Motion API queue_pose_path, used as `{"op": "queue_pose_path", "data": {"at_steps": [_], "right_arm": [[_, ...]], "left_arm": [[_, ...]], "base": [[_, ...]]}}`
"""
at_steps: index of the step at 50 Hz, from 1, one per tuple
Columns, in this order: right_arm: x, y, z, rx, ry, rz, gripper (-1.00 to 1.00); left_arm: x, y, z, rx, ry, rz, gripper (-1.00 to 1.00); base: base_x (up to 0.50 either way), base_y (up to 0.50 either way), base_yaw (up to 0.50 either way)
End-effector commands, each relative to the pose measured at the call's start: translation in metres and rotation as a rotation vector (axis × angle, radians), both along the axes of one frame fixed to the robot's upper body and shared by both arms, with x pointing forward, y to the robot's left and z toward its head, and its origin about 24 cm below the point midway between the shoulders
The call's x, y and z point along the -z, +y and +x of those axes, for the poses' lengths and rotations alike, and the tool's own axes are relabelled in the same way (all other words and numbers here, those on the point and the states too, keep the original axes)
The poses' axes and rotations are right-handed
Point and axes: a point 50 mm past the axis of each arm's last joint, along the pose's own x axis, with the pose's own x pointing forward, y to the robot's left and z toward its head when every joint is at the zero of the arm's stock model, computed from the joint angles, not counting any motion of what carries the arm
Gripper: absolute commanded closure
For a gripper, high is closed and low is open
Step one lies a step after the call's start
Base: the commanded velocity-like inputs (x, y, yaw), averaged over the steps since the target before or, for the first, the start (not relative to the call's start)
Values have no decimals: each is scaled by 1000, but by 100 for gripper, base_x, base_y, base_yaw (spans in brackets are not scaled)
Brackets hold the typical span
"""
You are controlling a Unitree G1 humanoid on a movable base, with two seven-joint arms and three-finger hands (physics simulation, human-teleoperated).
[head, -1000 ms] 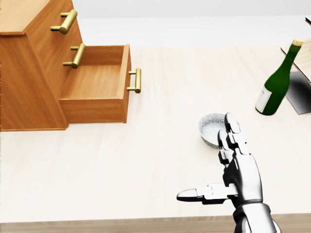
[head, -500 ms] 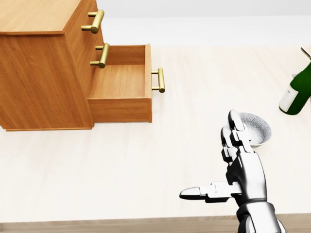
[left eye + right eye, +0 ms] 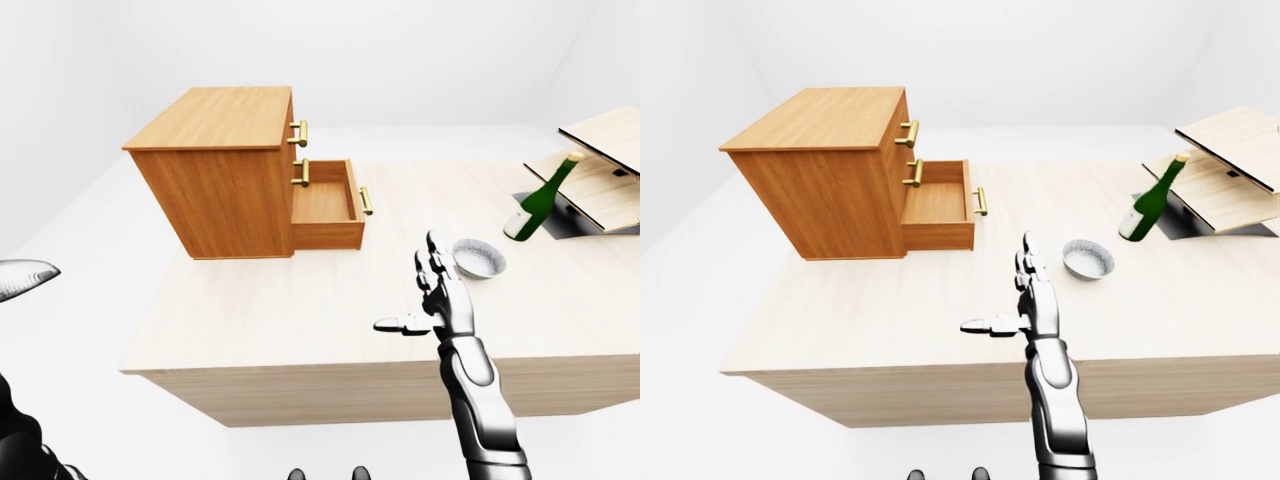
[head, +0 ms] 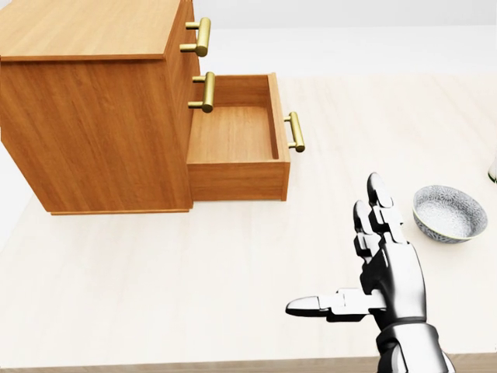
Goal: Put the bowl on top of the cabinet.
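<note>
Since the earlier frames the whole head view has shifted: the cabinet (image 4: pixel 93 116) and the bowl (image 4: pixel 449 214) are both recorded further right in the picture. This is attributed to camera movement, not to the things themselves. The right hand (image 4: pixel 387 272) is found at nearly the same place in the frame as before.

Head view: the cabinet is seen at top left on the pale table (image 4: pixel 155 272), with its lowest drawer (image 4: pixel 233 132) pulled out to the right. The bowl is observed upright on the table at the right edge, well apart from the cabinet. The right hand is raised just left of the bowl and is not touching it. Its fingers (image 4: pixel 377 206) are stretched straight and its thumb is held out to the left, so nothing is gripped.

Left-eye view: a green bottle (image 3: pixel 538 203) is noted standing tilted on the table to the upper right of the bowl, and wooden boards (image 3: pixel 600 165) are seen beyond it at the right edge. A silver tip of the left hand (image 3: pixel 25 280) is caught at the left edge; whether that hand is spread or closed cannot be told.

Right-eye view: the same layout is confirmed, with the cabinet top bare wood and the bowl between hand and bottle.
</note>
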Motion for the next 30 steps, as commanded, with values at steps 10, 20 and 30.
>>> {"op": "queue_pose_path", "data": {"at_steps": [10, 20, 30], "right_arm": [[-6, -2, 0, 1, -32, 18, -100], [-5, -2, 1, 6, -25, 17, -100], [-13, -8, 2, 25, -37, 16, -100]], "left_arm": [[-3, 1, -2, 9, -14, -9, -98], [-8, 3, -8, 22, -36, -21, -98], [-11, 7, -10, 20, -41, -27, -98]], "base": [[50, 0, 0], [23, 0, 0], [0, 0, 0]]}}
